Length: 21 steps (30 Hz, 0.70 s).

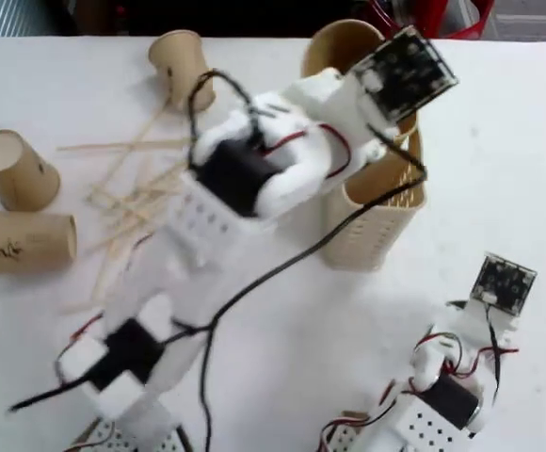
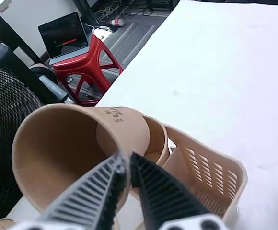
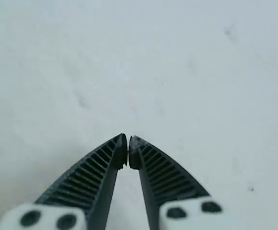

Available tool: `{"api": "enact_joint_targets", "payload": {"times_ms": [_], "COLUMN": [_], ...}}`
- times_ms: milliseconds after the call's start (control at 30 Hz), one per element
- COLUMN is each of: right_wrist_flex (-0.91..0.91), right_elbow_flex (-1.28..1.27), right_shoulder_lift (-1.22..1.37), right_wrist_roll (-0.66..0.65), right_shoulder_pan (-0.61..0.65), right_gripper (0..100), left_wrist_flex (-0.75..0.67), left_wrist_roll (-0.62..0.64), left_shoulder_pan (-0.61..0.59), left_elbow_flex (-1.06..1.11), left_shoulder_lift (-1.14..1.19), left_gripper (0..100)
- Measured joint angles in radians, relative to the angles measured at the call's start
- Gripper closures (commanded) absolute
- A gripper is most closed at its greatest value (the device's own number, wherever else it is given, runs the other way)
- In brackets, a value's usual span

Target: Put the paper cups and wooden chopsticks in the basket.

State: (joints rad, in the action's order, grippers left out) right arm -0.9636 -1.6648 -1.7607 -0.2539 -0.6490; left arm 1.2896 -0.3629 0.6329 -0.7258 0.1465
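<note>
In the high view the left arm (image 1: 245, 179) lies across the basket (image 1: 372, 226), hiding much of its mouth, and covers the chopsticks (image 1: 127, 193) nearest the basket. From the left wrist, a cup (image 2: 62, 153) hides most of a second cup (image 2: 159, 139) at the basket's rim, and the basket's lower wall is cut off.

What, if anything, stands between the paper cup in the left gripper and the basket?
Nothing visible does. The left gripper holds the paper cup by its rim right at the mouth of the basket; a second cup appears to sit inside, just behind it.
</note>
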Motion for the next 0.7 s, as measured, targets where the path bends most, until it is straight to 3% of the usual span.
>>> {"api": "enact_joint_targets", "payload": {"times_ms": [267, 700], "right_wrist_flex": [0.008, 0.008], "right_elbow_flex": [-0.023, -0.023], "right_shoulder_lift": [0.0, 0.003], "right_wrist_roll": [0.0, -0.002], "right_shoulder_pan": [-0.015, -0.018], "right_gripper": [97.8, 97.8], "left_wrist_flex": [0.009, 0.11], "left_wrist_roll": [0.0, 0.0], "left_shoulder_pan": [0.005, 0.011], "left_elbow_flex": [-0.15, -0.222], "left_shoulder_lift": [0.207, 0.221], "left_gripper": [98, 98]}}
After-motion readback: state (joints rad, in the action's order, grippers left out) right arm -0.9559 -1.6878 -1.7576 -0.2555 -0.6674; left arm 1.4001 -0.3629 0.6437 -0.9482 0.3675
